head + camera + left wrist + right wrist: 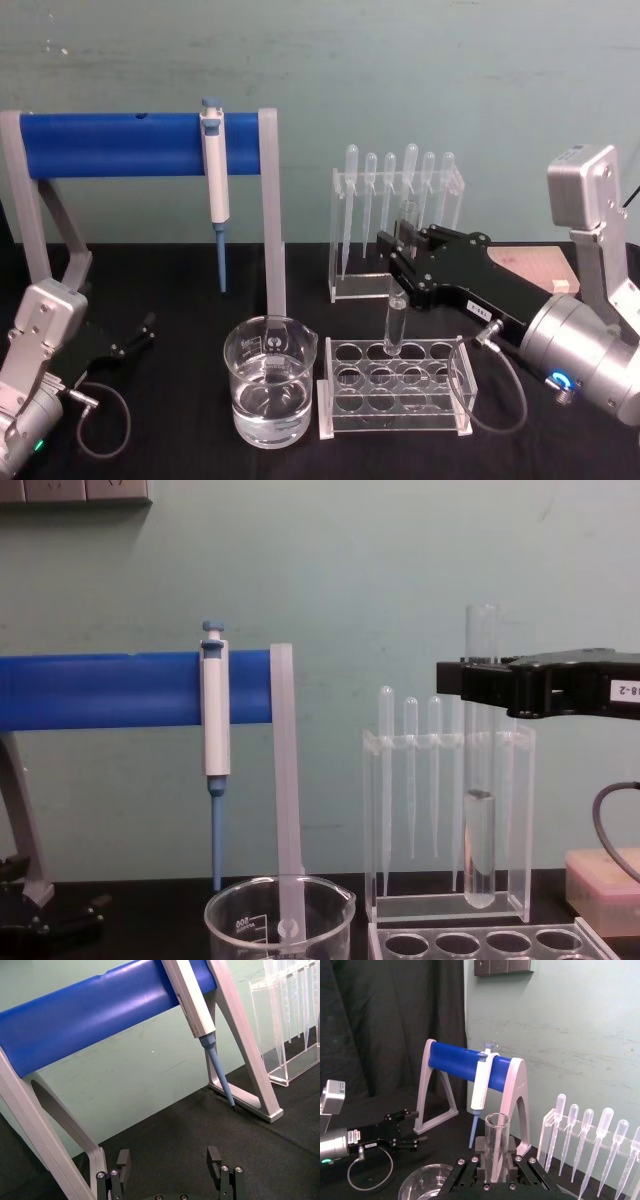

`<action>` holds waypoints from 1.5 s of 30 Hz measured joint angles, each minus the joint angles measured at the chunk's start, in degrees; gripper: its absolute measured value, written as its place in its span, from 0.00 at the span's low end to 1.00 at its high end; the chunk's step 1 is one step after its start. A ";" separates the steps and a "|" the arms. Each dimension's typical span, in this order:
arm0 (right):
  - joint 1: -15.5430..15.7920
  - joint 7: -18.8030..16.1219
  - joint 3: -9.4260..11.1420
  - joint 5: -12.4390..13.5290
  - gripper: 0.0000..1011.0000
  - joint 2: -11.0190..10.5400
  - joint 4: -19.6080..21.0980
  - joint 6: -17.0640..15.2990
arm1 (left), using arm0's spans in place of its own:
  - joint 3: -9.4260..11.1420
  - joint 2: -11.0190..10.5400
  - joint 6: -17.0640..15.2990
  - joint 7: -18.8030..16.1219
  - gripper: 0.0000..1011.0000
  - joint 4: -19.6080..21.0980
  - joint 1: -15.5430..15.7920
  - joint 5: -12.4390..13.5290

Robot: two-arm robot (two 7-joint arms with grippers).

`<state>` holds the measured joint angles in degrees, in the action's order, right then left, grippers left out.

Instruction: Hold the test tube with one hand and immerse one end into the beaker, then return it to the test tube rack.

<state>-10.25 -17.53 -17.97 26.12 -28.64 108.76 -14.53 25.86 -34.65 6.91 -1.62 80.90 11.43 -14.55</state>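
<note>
Above the black table [180, 300], by green wall [300, 60], right claw [398, 240] clamps test tube [394, 318]; left claw [138, 337] gapes.

this is a laboratory bench. a graduated glass beaker [270, 392] of clear liquid stands beside a clear test tube rack [395, 432], with a glass test tube [394, 325] above it. behind, bulb-topped plastic pipettes [410, 170] hang in an acrylic stand [345, 240], and a white-and-blue pipettor [214, 160] hangs on a blue bar holder [110, 145]. a black cloth [170, 290] covers the table before a plain green wall [400, 70].
</note>
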 joint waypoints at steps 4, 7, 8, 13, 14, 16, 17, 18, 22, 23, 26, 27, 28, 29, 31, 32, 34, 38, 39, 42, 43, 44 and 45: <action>-0.01 0.02 -0.01 0.01 0.22 0.03 0.00 -0.01 | 0.00 0.00 0.00 0.00 0.99 0.00 0.00 0.00; -0.01 0.03 -0.02 0.01 0.22 0.04 0.00 -0.01 | 0.00 0.00 0.00 0.00 0.99 0.00 0.00 0.00; -0.01 0.03 -0.03 0.01 0.22 0.04 0.00 -0.01 | 0.00 0.00 0.00 0.00 0.99 0.00 0.00 0.00; -0.01 0.04 -0.05 0.04 0.22 0.07 -0.02 -0.03 | 0.00 0.00 0.00 0.00 0.99 0.00 0.00 0.00; -0.01 0.04 -0.06 0.04 0.22 0.07 -0.02 -0.03 | 0.00 0.00 0.00 0.00 0.99 0.00 0.00 0.00; -0.01 0.06 -0.07 0.04 0.22 0.08 -0.03 -0.05 | 0.00 0.00 0.00 0.00 0.99 0.00 0.00 0.00; -0.01 0.07 -0.07 0.04 0.22 0.09 -0.03 -0.05 | 0.00 0.00 0.00 0.00 0.99 0.00 0.00 0.00; -0.01 0.07 -0.07 0.04 0.22 0.09 -0.03 -0.05 | 0.00 0.00 0.00 0.00 0.99 0.00 0.00 0.00; -0.01 0.10 -0.08 0.05 0.22 0.10 -0.05 -0.05 | 0.00 0.00 0.00 0.00 0.99 0.00 0.00 0.00; -0.01 0.11 -0.08 0.05 0.22 0.10 -0.05 -0.05 | 0.00 0.00 0.00 0.00 0.99 0.00 0.00 0.00; -0.01 0.12 -0.08 0.05 0.22 0.10 -0.05 -0.05 | 0.00 0.00 0.00 0.00 0.99 0.00 0.00 0.00; -0.01 0.13 -0.08 0.04 0.22 0.10 -0.05 -0.05 | 0.00 0.00 0.00 0.00 0.99 0.00 0.00 0.00; -0.01 0.13 -0.08 0.05 0.22 0.10 -0.05 -0.05 | 0.00 0.00 0.00 0.00 0.99 0.00 0.00 0.00; -0.01 0.13 -0.08 0.05 0.22 0.10 -0.05 -0.05 | 0.00 0.00 0.00 0.00 0.99 0.00 0.00 0.00; -0.01 0.13 -0.08 0.05 0.22 0.10 -0.05 -0.05 | 0.00 0.00 0.00 0.00 0.99 0.00 0.00 0.00; -0.01 0.14 -0.09 0.05 0.22 0.10 -0.05 -0.05 | 0.00 0.00 0.00 0.00 0.99 0.00 0.00 0.00; -0.02 0.14 -0.17 0.05 0.22 0.18 -0.06 -0.02 | 0.00 0.00 0.00 0.00 0.99 0.00 0.00 0.00; -0.51 0.13 -0.73 0.06 0.22 0.70 0.18 -0.05 | 0.00 0.00 0.00 0.00 0.99 0.00 0.00 0.00; -0.51 0.13 -0.73 0.06 0.22 0.70 0.18 -0.05 | 0.00 0.00 0.00 0.00 0.99 0.00 0.00 0.00; -1.58 0.00 -1.98 -0.04 0.22 1.47 0.59 -0.45 | 0.00 0.00 0.00 0.00 0.99 0.00 -0.01 0.00; -1.88 -0.02 -2.30 -0.08 0.22 1.65 0.65 -0.53 | 0.00 0.00 0.00 0.00 0.99 0.00 0.00 0.00; -2.20 -0.05 -2.62 -0.14 0.22 1.88 0.70 -0.61 | 0.00 0.00 0.00 0.00 0.99 0.00 0.00 0.00; -2.54 -0.09 -2.95 -0.23 0.22 2.11 0.74 -0.71 | 0.00 0.00 0.00 0.00 0.99 0.00 0.00 0.00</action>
<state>-12.78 -17.62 -20.92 25.89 -26.53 109.50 -15.24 25.86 -34.65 6.90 -1.62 80.90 11.43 -14.55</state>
